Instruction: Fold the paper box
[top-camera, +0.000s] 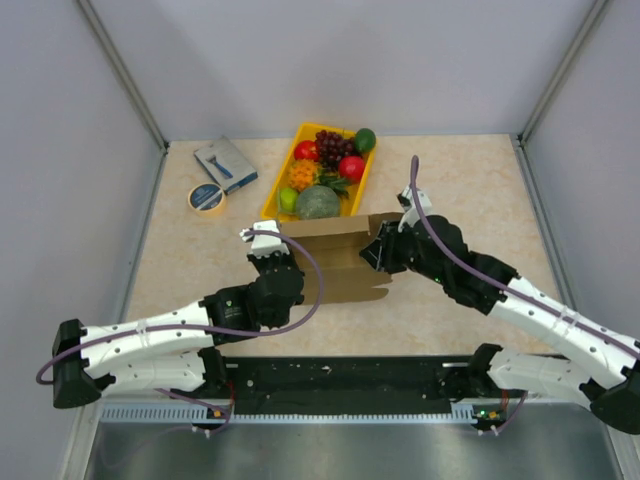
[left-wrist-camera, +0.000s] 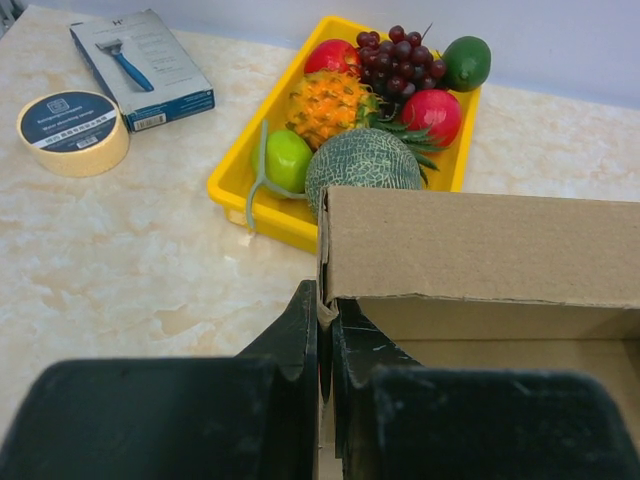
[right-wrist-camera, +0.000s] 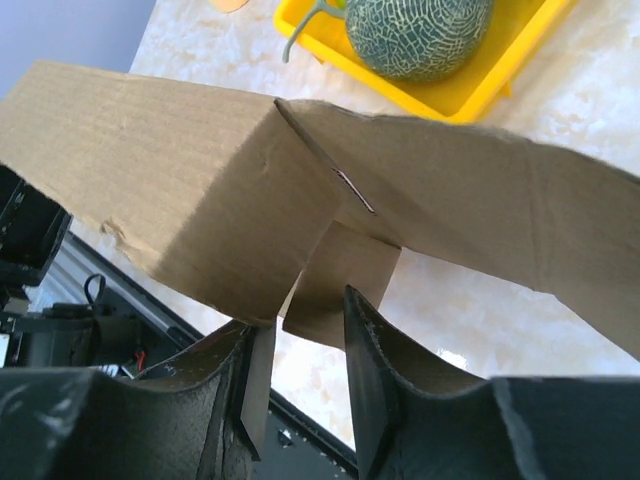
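The paper box (top-camera: 335, 262) is a brown cardboard piece, partly folded up, in the middle of the table just in front of the yellow tray. My left gripper (top-camera: 272, 248) is at its left end. In the left wrist view the left gripper (left-wrist-camera: 328, 318) is shut on the upright edge of a side wall of the paper box (left-wrist-camera: 480, 245). My right gripper (top-camera: 381, 255) is at the box's right end. In the right wrist view the right gripper (right-wrist-camera: 300, 315) stands open around hanging tabs of the paper box (right-wrist-camera: 180, 170), with table showing in the gap between the fingers.
A yellow tray (top-camera: 278, 180) of toy fruit stands just behind the box, a green melon (top-camera: 317, 202) nearest to it. A blue-grey box (top-camera: 225, 163) and a tape roll (top-camera: 207, 198) lie at the back left. Grey walls enclose the table.
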